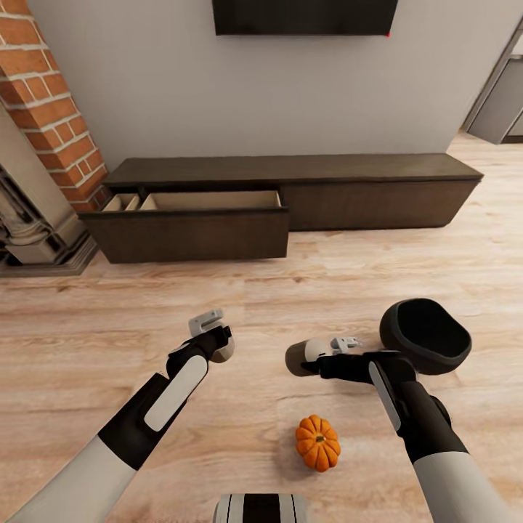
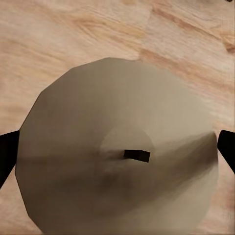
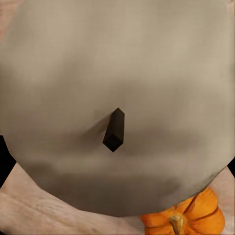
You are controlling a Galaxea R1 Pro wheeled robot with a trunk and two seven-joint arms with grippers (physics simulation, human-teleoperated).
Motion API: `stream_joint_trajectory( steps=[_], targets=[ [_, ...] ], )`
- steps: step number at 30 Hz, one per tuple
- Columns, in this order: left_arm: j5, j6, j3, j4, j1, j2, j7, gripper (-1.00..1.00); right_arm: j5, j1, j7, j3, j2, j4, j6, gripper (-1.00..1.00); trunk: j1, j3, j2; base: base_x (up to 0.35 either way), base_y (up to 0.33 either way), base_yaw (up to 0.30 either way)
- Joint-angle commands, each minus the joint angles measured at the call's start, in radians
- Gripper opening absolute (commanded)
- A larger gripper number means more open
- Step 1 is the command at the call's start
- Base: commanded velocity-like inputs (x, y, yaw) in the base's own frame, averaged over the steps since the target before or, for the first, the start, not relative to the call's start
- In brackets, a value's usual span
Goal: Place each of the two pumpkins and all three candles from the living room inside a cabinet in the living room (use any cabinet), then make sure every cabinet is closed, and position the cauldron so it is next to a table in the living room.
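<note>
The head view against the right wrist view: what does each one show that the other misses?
Head view alone: the long dark-brown wooden cabinet with a drawer pulled open, the matte black cauldron, the brick fireplace, both arms.

Right wrist view alone: the dark wick on the flat top of the stubby beige candle held close.

Both: that candle at the right end effector, the small orange ribbed pumpkin, the pale wood floor.
</note>
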Motion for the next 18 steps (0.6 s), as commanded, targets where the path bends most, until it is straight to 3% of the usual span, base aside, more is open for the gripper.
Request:
stream_joint_trajectory(
  steps=[1,9,18],
  targets=[
    [-0.001,0.000,0.000,0.000,0.000,0.000,0.000,-1.00,-0.006,0.000,0.000,0.000,0.000,0.000,0.001,-1.00,0.000,0.000,0.000,0.000,0.000,0.287],
    [0.001,-0.002,0.000,0.000,0.000,0.000,0.000,-1.00,-0.006,0.000,0.000,0.000,0.001,0.001,0.002,-1.00,0.000,0.000,0.000,0.000,0.000,0.269],
    [0.003,-0.002,0.000,0.000,0.000,0.000,0.000,-1.00,-0.007,0.000,0.001,0.000,0.001,0.001,0.002,-1.00,0.000,0.000,0.000,0.000,0.048,0.026]
  ],
)
